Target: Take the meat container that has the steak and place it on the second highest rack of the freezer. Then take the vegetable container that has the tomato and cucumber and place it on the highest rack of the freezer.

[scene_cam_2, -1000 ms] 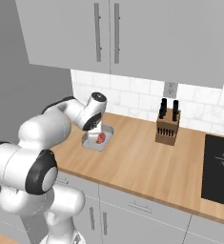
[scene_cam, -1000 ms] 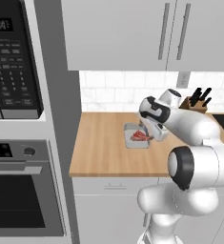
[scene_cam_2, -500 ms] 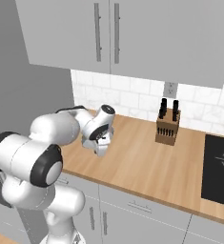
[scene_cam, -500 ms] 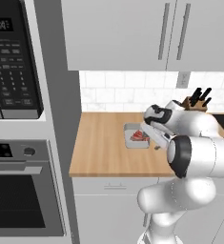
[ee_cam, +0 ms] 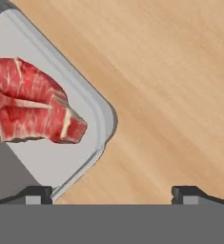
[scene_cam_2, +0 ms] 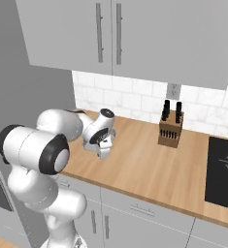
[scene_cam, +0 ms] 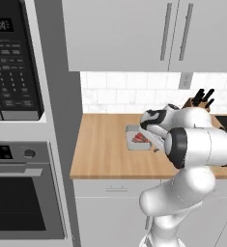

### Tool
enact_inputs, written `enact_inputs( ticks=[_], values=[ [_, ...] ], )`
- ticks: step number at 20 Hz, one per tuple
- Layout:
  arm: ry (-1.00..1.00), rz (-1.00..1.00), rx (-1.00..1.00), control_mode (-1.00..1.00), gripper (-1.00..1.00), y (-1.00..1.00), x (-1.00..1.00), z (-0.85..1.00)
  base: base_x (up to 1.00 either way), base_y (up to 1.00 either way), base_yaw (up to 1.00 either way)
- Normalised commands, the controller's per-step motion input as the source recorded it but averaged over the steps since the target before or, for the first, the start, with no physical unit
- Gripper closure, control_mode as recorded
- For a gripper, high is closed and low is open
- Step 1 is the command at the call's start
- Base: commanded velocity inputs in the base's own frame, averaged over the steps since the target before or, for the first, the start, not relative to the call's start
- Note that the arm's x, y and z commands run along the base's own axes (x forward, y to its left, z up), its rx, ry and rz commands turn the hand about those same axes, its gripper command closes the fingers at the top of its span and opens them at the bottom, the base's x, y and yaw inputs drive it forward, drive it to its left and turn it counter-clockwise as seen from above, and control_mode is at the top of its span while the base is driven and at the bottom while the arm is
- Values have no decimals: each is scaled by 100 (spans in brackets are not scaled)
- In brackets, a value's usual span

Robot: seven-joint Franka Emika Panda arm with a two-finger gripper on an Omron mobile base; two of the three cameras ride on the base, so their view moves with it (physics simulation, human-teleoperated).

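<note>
arm low over the tabletop [scene_cam: 100, 154], fingers wide and empty at the tray's corner.

the wooden tabletop carries a shallow pale tray [ee_cam: 100, 106], the meat container, near the back wall just beside the gripper [ee_cam: 111, 193]; the steak [ee_cam: 31, 101] lies flat inside it. the tray looks stiff and light with a thin raised rim, probably slick, and the loose steak could slide if tipped. best hold seems to be one finger [ee_cam: 36, 193] inside the rim and one outside, kept level.
</note>
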Motion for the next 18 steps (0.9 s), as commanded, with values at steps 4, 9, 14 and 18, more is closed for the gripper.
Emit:
enact_inputs(
  ticks=[4,9,14,18],
  values=[
    [4,0,-2,-100,-100,0,33,-33,0,0,0],
    [8,0,0,-100,-100,0,26,-29,0,0,0],
    [6,0,0,-100,100,2,1,-16,0,0,0],
    [0,0,0,-100,100,0,0,0,0,0,0]
  ],
)
